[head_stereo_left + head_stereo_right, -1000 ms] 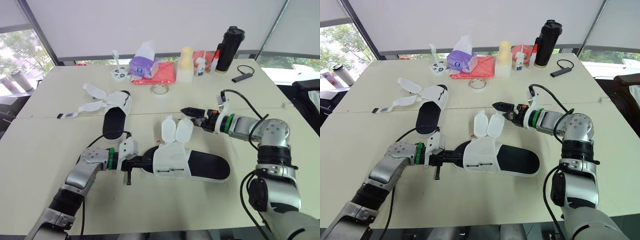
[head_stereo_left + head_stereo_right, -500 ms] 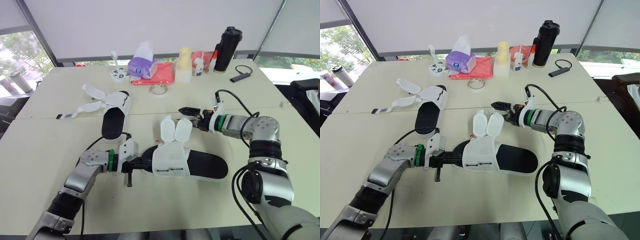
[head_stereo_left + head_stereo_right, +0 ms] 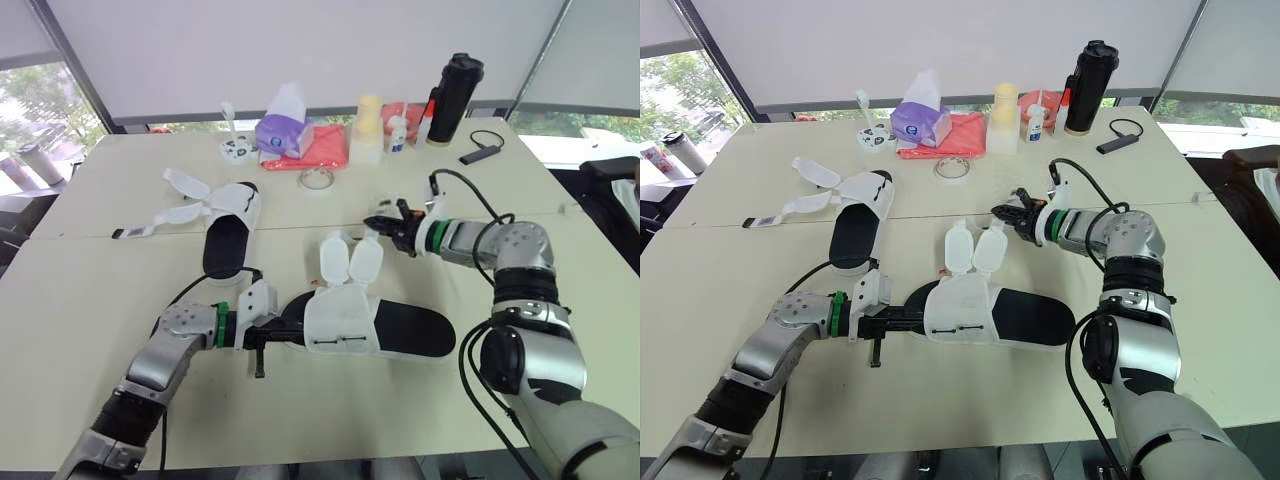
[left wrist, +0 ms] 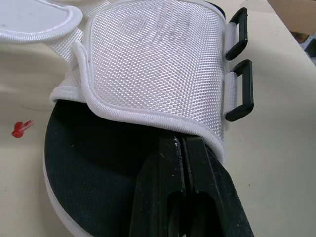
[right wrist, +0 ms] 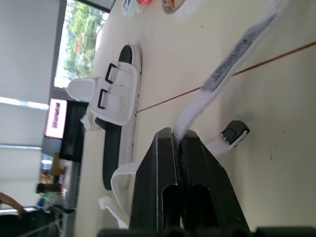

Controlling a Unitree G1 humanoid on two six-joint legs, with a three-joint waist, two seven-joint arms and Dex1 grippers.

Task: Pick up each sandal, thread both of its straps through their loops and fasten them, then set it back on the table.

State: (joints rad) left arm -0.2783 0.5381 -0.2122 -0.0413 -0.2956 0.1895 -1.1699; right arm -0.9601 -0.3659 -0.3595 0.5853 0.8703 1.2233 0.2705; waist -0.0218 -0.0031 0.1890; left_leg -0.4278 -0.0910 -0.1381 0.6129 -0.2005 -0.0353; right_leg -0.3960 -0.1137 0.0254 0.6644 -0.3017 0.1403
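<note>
Your left fingers (image 3: pixel 284 330) are pressed flat together with no gap. They lie low over the black footbed at one end of the near sandal (image 3: pixel 405 332), tips right at the hem of its white woven upper (image 4: pixel 153 59). I can't tell if they've actually pinched anything there. That sandal lies flat on the bench (image 3: pixel 80 300), about mid-bench in front of you, and its two black loops (image 4: pixel 241 89) are empty.

Your right fingers (image 3: pixel 380 221) are closed tight on one strap (image 3: pixel 366 260) partway along, the one nearer your right arm, and hold it up off the bench. In the right wrist view the strap (image 5: pixel 232 59) comes straight out from between the tips. The other strap (image 3: pixel 333 258) stands up just beside it, loose.

The far sandal (image 3: pixel 231 238) lies on the bench towards your left, well apart from both arms, with its straps splayed open.
</note>
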